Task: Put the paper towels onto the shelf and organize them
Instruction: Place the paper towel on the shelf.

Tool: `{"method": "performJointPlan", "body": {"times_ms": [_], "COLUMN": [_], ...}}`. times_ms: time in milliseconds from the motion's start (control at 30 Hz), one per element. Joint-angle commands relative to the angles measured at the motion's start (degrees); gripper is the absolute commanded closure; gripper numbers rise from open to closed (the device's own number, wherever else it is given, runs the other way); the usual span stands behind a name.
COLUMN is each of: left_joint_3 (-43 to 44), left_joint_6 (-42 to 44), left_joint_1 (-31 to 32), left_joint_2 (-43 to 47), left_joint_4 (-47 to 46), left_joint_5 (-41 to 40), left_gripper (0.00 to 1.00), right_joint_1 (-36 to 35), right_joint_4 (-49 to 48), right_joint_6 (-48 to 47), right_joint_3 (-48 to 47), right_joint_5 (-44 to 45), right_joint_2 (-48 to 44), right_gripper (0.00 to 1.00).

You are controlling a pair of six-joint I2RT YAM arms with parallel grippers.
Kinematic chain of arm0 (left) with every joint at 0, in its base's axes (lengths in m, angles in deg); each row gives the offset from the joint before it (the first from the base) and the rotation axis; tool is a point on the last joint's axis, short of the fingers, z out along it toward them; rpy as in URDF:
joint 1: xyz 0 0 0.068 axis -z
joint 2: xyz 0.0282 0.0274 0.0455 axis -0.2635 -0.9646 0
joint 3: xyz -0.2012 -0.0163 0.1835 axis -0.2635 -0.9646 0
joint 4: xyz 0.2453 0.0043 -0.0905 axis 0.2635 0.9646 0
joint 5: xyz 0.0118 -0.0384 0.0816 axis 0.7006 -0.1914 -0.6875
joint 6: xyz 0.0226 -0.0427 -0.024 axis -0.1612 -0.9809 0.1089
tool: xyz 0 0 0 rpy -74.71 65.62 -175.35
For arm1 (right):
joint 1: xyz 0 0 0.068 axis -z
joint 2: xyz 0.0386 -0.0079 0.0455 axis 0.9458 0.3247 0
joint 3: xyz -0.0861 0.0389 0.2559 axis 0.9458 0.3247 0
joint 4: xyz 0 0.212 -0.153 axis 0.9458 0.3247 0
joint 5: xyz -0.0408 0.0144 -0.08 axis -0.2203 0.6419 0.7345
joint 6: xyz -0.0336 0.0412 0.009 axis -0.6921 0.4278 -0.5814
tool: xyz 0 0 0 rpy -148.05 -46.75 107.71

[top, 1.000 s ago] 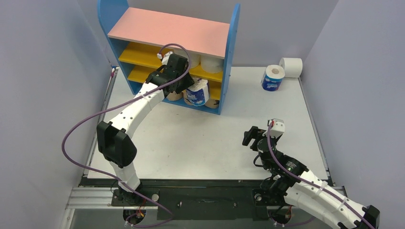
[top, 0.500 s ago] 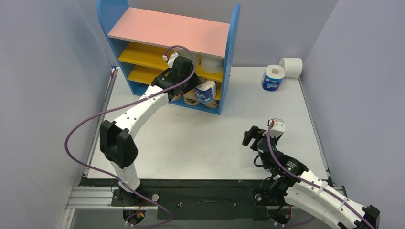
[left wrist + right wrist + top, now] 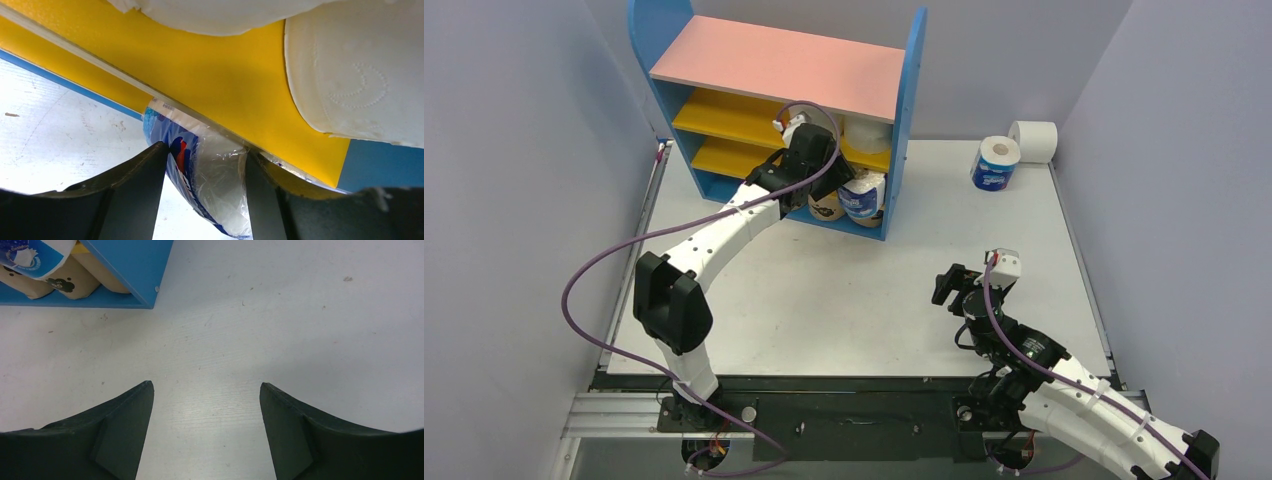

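The shelf (image 3: 774, 65) stands at the far left of the table. My left gripper (image 3: 842, 185) reaches into its lower right part and is half open around a blue-wrapped paper towel roll (image 3: 862, 198). In the left wrist view the gripper's loosened fingers are around that roll (image 3: 210, 185) just under the edge of a yellow shelf board (image 3: 200, 75). A white roll (image 3: 355, 75) sits on that board. Tan printed rolls (image 3: 826, 207) stand on the bottom tier beside the blue-wrapped roll. My right gripper (image 3: 949, 283) is open and empty above the table, as the right wrist view (image 3: 206, 386) shows.
A blue-wrapped roll (image 3: 995, 165) and a plain white roll (image 3: 1034, 140) stand on the table at the far right, near the back wall. The shelf's blue side panel (image 3: 135, 265) and tan rolls (image 3: 70, 282) show at the top left of the right wrist view.
My left gripper has moved right along the shelf front with the blue-wrapped roll, deeper toward the right end of the bottom tier. The right arm has not moved.
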Motion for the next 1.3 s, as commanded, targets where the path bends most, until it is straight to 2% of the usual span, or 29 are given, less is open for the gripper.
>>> {"method": "performJointPlan", "body": {"times_ms": [0, 400, 933, 1100, 1267], "left_joint_3": [-0.08, -0.1, -2.52, -7.6, -15.51], "left_joint_6": [-0.38, -0.11, 1.35, 4.19, 9.62], "left_joint_1": [-0.05, -0.03, -0.21, 0.0, -0.01], "left_joint_2": [2.87, 4.52, 9.81, 14.31, 23.41], "left_joint_4": [-5.37, -6.92, -7.8, -10.01, -15.56], "left_joint_5": [0.23, 0.95, 0.56, -0.89, -2.45], "left_gripper": [0.46, 0.34, 0.29, 0.28, 0.26], "right_joint_1": [0.49, 0.56, 0.52, 0.52, 0.6], "right_joint_4": [-0.36, -0.11, 0.22, 0.54, 0.93], "right_joint_6": [0.33, 0.5, 0.48, 0.23, -0.14], "right_joint_3": [-2.18, -2.37, -2.7, -2.64, -2.23], "right_joint_5": [1.85, 1.87, 1.95, 2.1, 2.55], "right_joint_2": [0.1, 0.23, 0.15, -0.36, -1.03], "right_gripper": [0.27, 0.27, 0.27, 0.27, 0.27]}}
